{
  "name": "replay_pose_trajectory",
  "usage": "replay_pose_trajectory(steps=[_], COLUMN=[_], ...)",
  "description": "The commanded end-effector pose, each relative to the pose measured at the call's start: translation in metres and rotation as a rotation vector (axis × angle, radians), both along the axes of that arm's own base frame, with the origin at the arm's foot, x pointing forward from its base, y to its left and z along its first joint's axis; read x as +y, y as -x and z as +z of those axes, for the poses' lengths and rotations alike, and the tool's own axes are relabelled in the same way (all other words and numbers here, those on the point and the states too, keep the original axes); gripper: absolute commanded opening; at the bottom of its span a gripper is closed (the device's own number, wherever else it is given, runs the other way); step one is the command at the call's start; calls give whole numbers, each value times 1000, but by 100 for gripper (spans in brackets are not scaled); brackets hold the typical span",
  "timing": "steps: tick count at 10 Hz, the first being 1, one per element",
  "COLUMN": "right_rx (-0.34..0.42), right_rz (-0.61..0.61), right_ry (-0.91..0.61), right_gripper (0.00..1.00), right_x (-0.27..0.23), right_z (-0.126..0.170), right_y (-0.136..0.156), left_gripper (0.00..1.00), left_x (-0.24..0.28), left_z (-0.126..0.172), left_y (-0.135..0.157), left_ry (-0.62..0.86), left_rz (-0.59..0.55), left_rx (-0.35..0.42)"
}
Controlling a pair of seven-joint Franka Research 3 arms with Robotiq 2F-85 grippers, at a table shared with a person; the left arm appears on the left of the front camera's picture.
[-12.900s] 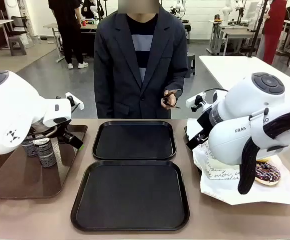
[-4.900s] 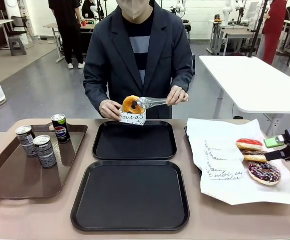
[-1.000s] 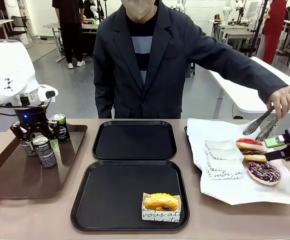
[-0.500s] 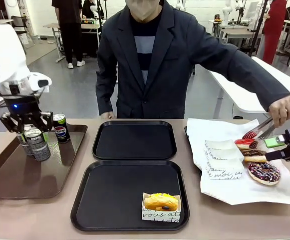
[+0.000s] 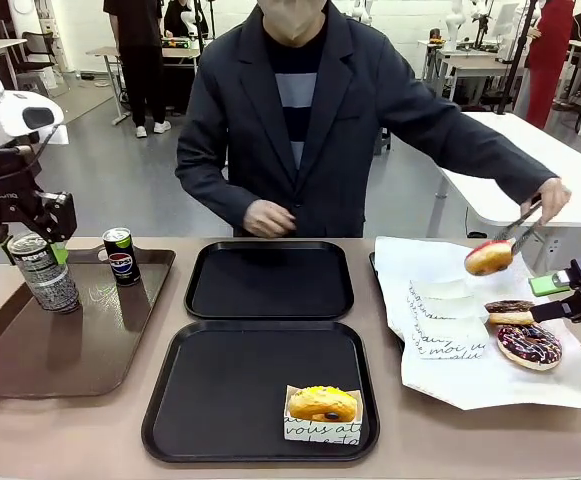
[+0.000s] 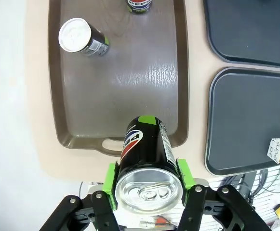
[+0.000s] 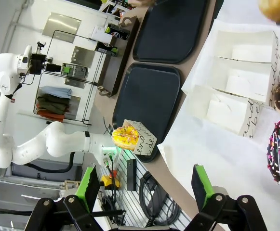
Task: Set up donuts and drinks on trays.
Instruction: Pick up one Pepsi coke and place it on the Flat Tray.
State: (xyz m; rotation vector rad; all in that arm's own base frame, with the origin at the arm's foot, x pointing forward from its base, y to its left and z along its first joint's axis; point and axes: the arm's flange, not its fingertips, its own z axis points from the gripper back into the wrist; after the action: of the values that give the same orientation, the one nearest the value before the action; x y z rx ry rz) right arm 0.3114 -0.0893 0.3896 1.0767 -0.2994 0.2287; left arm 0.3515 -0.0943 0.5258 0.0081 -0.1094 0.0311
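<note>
My left gripper (image 5: 30, 243) is shut on a dark Pepsi can (image 5: 48, 285) and holds it in the air above the brown tray (image 5: 70, 350). In the left wrist view the green pads clamp this can (image 6: 147, 144) just below its silver top. Another can (image 5: 120, 255) stands on the brown tray. Two black trays lie mid-table, the far one (image 5: 270, 285) bare. The near one (image 5: 230, 390) carries a yellow donut (image 5: 322, 403) in a paper holder. The person's tongs hold a red-iced donut (image 5: 490, 257) over the white paper. My right gripper (image 5: 568, 293) rests open at the right edge.
Two chocolate donuts (image 5: 528, 344) lie on the white paper sheet (image 5: 440, 370) right of the trays, beside empty paper holders (image 7: 241, 53). The left wrist view shows two cans (image 6: 79, 37) standing at the brown tray's far end. The person stands at the far side.
My left gripper has closed on a can and lifted it off the brown tray, moving up and left. The person's tongs have picked the red-iced donut up from the paper.
</note>
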Motion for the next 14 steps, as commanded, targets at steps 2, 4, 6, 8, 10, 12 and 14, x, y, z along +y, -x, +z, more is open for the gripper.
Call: replay_pose_trajectory(steps=[2,4,6,8,10,12,14], right_rx=[-22,-22,-22,-22,-22,-22,-22], right_rz=[-3,-3,-3,-3,-3,-3,-3], right_ry=[-26,-26,-26,-26,-26,-26,-26], right_gripper=[100,100,100,100,100,100,100], right_x=[1,1,1,1,1,1,1], right_z=[-2,-2,-2,-2,-2,-2,-2], right_y=[-2,-2,-2,-2,-2,-2,-2], left_gripper=[58,58,58,58,58,58,58], left_x=[-17,-60,-116,-171,-214,-232,-223], left_z=[11,25,21,-2,-40,-71,-77], left_y=[9,23,27,20,8,-4,7], left_ry=[11,20,-9,-15,-12,-9,-10], left_rz=[-78,-179,-289,-358,-393,-409,-428], left_rx=[-67,-131,-82,-21,45,125,107])
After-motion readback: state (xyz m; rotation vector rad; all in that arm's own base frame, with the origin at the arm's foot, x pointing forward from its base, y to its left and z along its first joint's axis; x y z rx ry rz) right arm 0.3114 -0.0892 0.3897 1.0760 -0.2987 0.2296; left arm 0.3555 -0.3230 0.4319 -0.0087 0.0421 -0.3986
